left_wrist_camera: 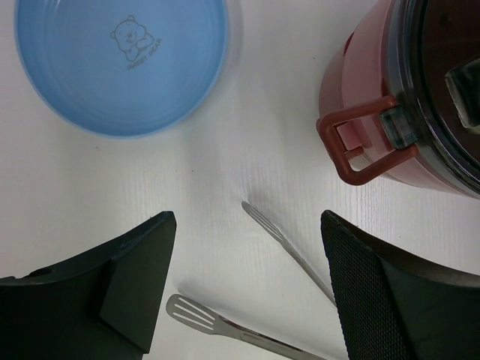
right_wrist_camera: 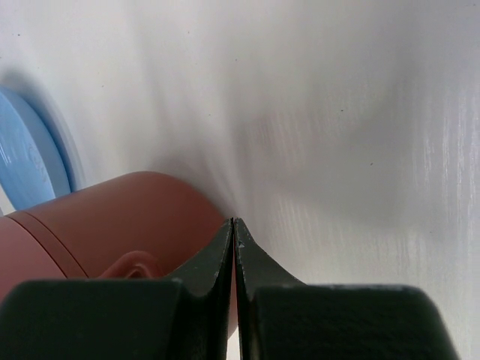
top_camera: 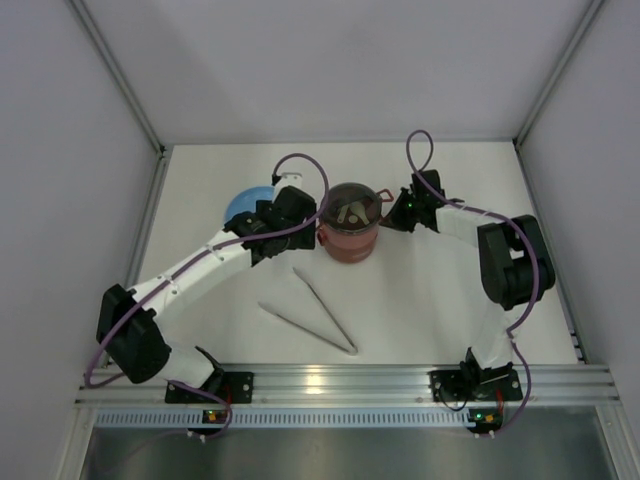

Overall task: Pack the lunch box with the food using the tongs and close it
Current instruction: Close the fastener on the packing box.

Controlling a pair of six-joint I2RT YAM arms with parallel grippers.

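Observation:
The dark-red lunch box [top_camera: 352, 235] stands stacked at mid-table with its dark top cover [top_camera: 353, 205] on. In the left wrist view its red side clasp [left_wrist_camera: 358, 147] faces me. My left gripper [top_camera: 306, 214] hovers just left of it, open and holding nothing. The tongs [top_camera: 312, 312] lie flat on the table in a V, and their two tips [left_wrist_camera: 264, 221] show below my left gripper [left_wrist_camera: 247, 289]. My right gripper [top_camera: 389, 214] sits at the box's right side, shut and empty [right_wrist_camera: 234, 225], its tips by the red wall [right_wrist_camera: 127, 217]. No food is in view.
A light-blue bowl [top_camera: 246, 204] with a bear print [left_wrist_camera: 120, 64] lies left of the box, partly under my left arm. White enclosure walls ring the table, and an aluminium rail [top_camera: 340, 380] runs along the near edge.

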